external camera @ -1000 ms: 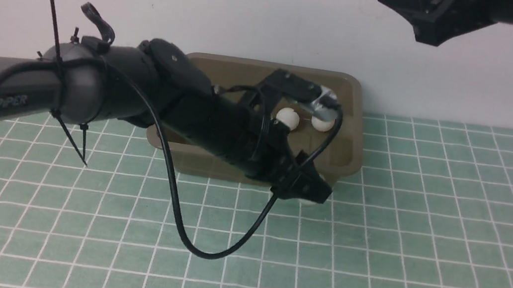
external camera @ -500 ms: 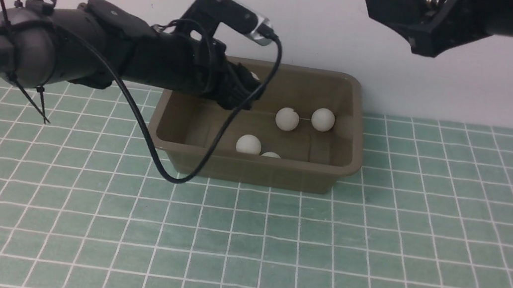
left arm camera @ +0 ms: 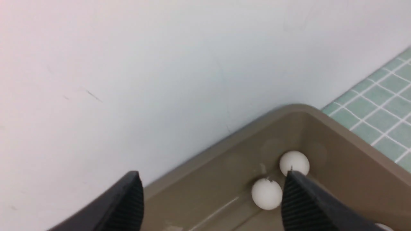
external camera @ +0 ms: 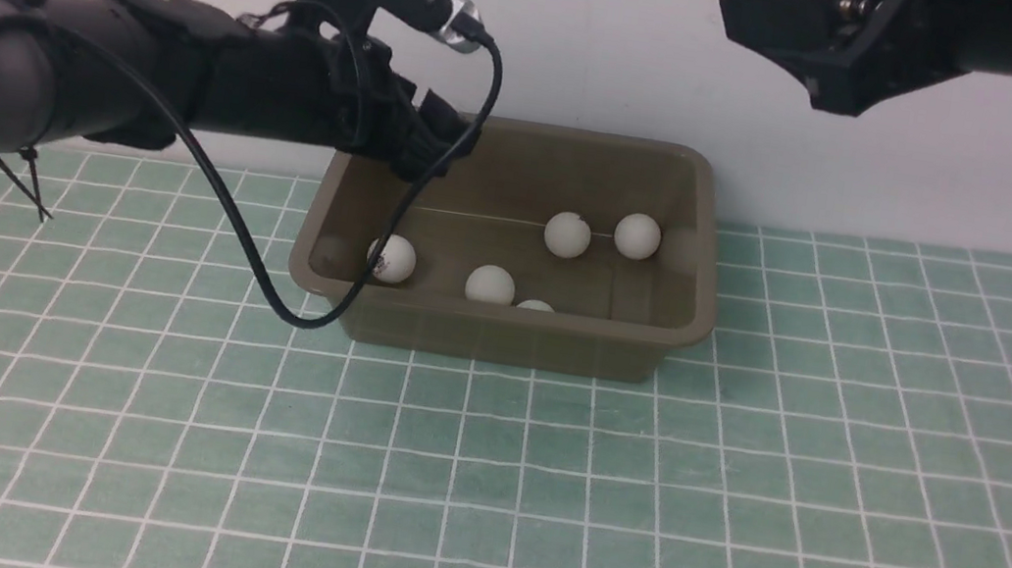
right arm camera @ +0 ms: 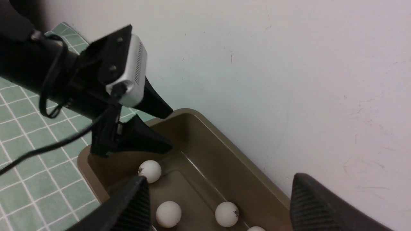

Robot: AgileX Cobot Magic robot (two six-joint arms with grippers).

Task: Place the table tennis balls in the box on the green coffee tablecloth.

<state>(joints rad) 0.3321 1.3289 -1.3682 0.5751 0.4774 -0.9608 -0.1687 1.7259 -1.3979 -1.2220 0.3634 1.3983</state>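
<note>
Olive-brown box (external camera: 497, 347), open side up, long axis running left to right along the wall behind, set on green gridded cloth (external camera: 732, 504). Placed under and rightward of left end effector (external camera: 443, 139), jaws spread wide, holding nothing, tips over box's far left corner. Five white balls (external camera: 566, 234) visible inside: one below those tips, four further right. Small dark printed marks on some, too small to read. Right end effector (right arm camera: 220, 179) high above box's right end, wide open, empty.

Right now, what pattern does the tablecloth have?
The tablecloth is mint green with a thin white grid of small squares; clearest in the front view.
</note>
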